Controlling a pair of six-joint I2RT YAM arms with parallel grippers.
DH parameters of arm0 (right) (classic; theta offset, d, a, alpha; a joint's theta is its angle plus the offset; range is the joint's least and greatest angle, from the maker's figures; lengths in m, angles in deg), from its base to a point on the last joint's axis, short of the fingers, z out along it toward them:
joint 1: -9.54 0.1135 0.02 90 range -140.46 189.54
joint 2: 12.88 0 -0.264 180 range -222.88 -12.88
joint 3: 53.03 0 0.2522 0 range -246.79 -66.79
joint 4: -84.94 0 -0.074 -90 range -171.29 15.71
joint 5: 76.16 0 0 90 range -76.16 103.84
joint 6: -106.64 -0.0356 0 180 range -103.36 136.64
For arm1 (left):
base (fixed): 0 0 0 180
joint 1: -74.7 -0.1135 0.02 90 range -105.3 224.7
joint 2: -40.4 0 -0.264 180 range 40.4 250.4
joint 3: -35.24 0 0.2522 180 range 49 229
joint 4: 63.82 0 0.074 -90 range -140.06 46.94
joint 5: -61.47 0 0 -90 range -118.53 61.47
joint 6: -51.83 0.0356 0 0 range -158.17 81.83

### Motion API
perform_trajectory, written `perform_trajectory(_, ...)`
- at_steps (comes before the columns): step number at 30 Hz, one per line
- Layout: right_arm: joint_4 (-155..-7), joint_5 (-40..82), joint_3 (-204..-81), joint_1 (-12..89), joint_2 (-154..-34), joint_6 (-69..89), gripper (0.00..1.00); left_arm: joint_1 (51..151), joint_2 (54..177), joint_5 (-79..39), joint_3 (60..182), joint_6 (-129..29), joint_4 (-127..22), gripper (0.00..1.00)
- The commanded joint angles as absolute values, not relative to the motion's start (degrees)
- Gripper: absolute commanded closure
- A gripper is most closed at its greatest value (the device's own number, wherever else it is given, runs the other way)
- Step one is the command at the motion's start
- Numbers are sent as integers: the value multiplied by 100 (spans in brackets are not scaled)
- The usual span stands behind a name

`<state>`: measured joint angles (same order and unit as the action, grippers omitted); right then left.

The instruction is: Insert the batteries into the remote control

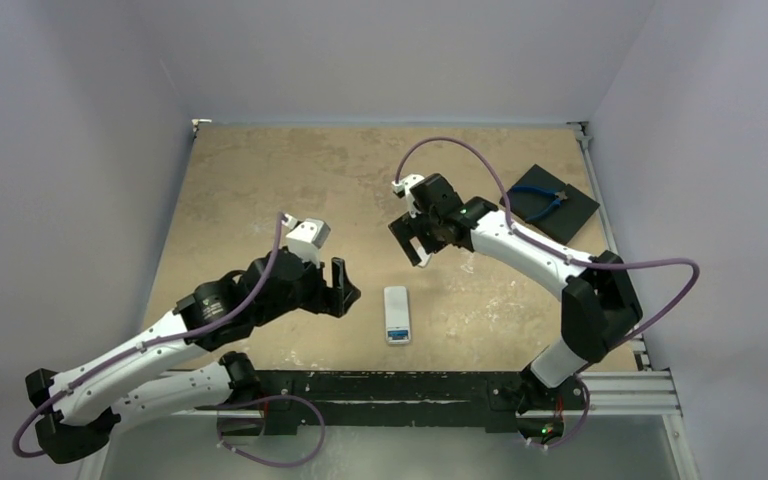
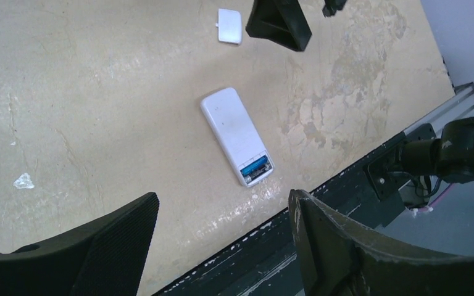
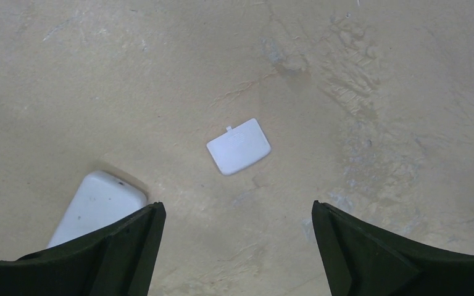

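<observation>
The white remote control (image 1: pixel 397 312) lies back up on the table between the arms, its battery compartment uncovered at the near end. It also shows in the left wrist view (image 2: pixel 233 131) and the right wrist view (image 3: pixel 97 205). The blue battery (image 2: pixel 254 166) lies in the compartment. The slot beside it looks dark, and I cannot tell whether the dark battery is in it. The white battery cover (image 3: pixel 239 147) lies loose just beyond the remote, also in the left wrist view (image 2: pixel 229 26). My left gripper (image 1: pixel 345 288) is open and empty left of the remote. My right gripper (image 1: pixel 412 243) is open and empty above the cover.
A black square pad (image 1: pixel 563 213) with blue-handled pliers (image 1: pixel 542 200) lies at the far right of the table. The black metal rail (image 1: pixel 410 385) runs along the near edge. Purple walls enclose the table.
</observation>
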<state>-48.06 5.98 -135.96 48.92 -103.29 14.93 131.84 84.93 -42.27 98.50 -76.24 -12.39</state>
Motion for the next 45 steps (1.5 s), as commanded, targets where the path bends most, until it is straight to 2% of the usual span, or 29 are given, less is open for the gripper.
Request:
perform_trajectory(1, -4656, 1029, -13918, 4638, -10615, 2066, 1, 13200, 8369, -3809, 10021, -7211, -1172, 23)
perform_trajectory(12, -5753, 1369, -13467, 4216, -10834, 2819, 1, 13200, 8061, -3261, 9696, -7015, -1403, 23)
perform_trajectory(22, -6060, 2412, -13160, 3860, -10857, 3630, 1, 13200, 7768, -3029, 9508, -6944, -1613, 23)
perform_trajectory(27, -6258, 2505, -12987, 3859, -11041, 3796, 1, 13200, 7736, -2985, 9499, -6931, -1649, 23)
perform_trajectory(45, -6509, 2640, -12811, 3884, -11423, 3826, 10, 13204, 7742, -2984, 9484, -6928, -1673, 23)
